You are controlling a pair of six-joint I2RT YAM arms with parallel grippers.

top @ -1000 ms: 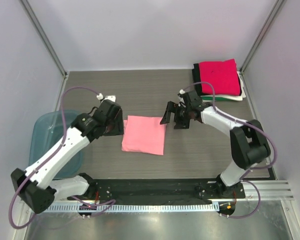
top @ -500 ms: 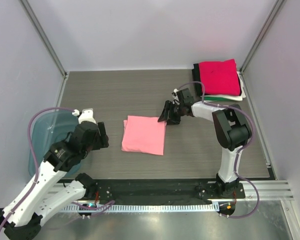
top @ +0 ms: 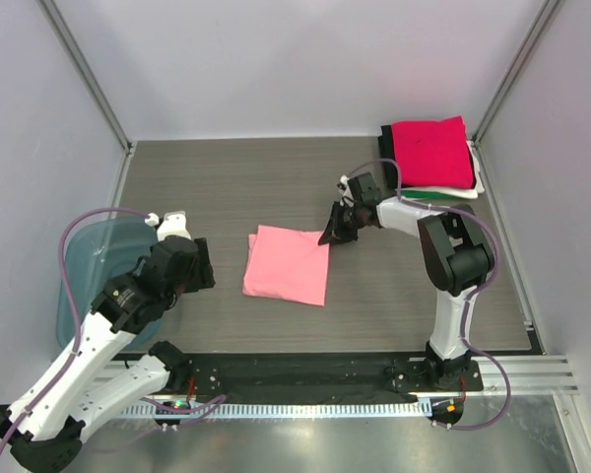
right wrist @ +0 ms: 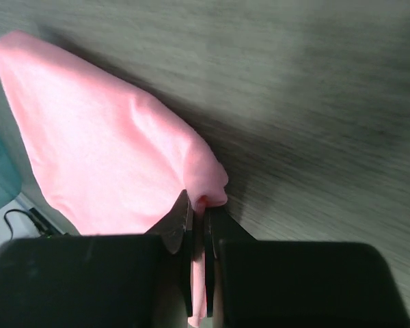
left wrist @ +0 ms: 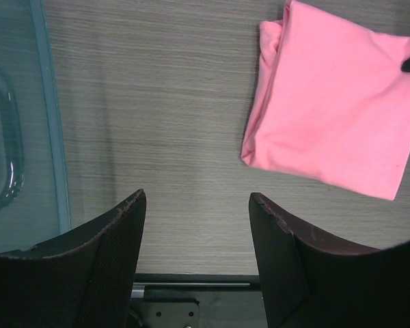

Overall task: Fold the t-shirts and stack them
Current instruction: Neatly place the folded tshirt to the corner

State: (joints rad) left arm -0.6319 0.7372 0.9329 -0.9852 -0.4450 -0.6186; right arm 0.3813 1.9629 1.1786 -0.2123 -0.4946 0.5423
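Black left gripper (left wrist: 198,198): jaws stood partly open with nothing between them. It hovered over bare table (top: 236,187) at the near left, well apart from the cloth.
Blue plastic bin (top: 79,266): sat at the left edge of the table beside the left arm, and was not part of the task.
Pink t-shirt (top: 288,264): lay folded into a rough rectangle at the middle of the table, flat apart from its far right corner.
Right gripper (right wrist: 198,208): jaws were pinched tight on that far right corner. A tuck of pink cloth showed between the fingertips, with the cloth bunched just ahead of them.
Stack: stood at the far right corner of the table, well apart from the pink t-shirt. The magenta-red t-shirt (top: 431,151) lay on top, with black, white and green edges showing beneath it.
Step in hand: judged to be the transfer. The fold looked finished, and the grasp for carrying was made.
Next move: judged to call for a carry toward the far right, ending squarely on the magenta-red t-shirt. A grip on only 1 corner could let the layers hang and open, so a low, slow path or a slide across the table would suit.
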